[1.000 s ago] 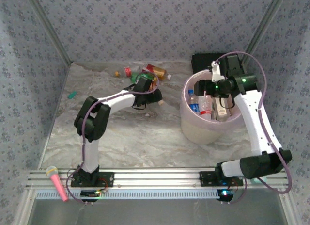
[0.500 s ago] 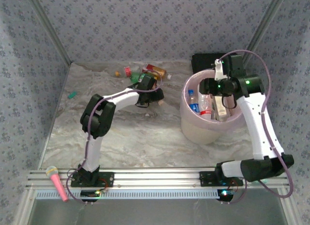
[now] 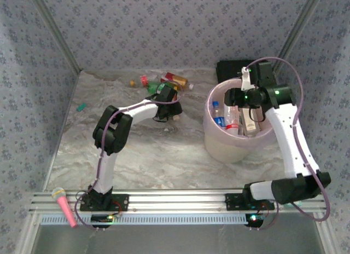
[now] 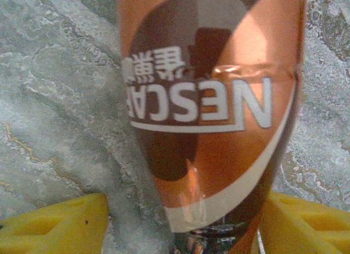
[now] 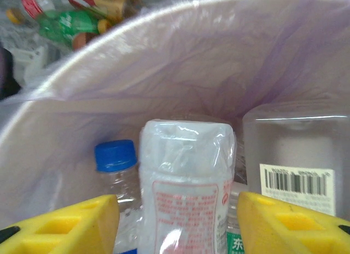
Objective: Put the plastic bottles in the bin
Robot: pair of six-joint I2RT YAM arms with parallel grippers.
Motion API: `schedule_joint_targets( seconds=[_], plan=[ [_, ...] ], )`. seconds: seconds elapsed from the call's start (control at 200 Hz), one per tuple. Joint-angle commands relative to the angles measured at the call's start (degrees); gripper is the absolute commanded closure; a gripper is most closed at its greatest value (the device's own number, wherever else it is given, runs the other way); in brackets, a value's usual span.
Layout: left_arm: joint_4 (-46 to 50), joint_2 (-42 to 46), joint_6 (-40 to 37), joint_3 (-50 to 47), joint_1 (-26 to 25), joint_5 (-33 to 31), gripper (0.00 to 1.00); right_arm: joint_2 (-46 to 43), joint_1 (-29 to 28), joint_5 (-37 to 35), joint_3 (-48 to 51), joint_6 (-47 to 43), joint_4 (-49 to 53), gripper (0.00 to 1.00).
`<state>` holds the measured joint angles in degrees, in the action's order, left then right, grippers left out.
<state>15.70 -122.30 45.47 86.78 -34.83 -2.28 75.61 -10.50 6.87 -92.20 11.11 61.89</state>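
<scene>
An orange-brown Nescafe plastic bottle (image 4: 213, 100) lies on the marble table between the yellow fingers of my left gripper (image 4: 180, 226). The jaws are open around it, with a gap on the left side. From above, my left gripper (image 3: 170, 110) is just in front of a pile of plastic bottles (image 3: 164, 81). My right gripper (image 3: 240, 95) hangs open over the bin (image 3: 229, 147). Through its fingers (image 5: 60, 226) I see a white red-printed bottle (image 5: 186, 172), a blue-capped one (image 5: 115, 155) and a clear barcoded one (image 5: 298, 155) standing in the pink-lined bin (image 5: 191, 73).
A black case (image 3: 232, 70) stands behind the bin. A small green item (image 3: 81, 107) lies at the far left of the table. A pink microphone (image 3: 64, 207) rests on the front rail. Patterned walls close in three sides.
My left gripper has shifted slightly right over the Nescafe bottle and its jaws have narrowed around it. My right gripper's jaws have narrowed while it stays above the bin.
</scene>
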Motion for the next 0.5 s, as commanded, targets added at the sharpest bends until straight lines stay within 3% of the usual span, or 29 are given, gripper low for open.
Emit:
schedule_joint_targets(
  seconds=[0.0, 0.295, 0.495],
  plan=[
    [0.1, -2.2, -0.1, 0.7, 0.1, 0.6, 0.33, -4.9, 0.2, 1.3, -2.2, 1.0, -0.1, 0.4],
    [-0.1, 0.3, -1.7, -1.8, 0.1, 0.7, 0.51, -11.1, 0.2, 6.3, 1.3, 3.2, -4.3, 0.39],
    [-0.3, 5.5, -4.1, -4.9, 0.1, 0.6, 0.7, -14.7, 0.3, 10.4, 2.2, 5.1, -7.6, 0.39]
  ],
)
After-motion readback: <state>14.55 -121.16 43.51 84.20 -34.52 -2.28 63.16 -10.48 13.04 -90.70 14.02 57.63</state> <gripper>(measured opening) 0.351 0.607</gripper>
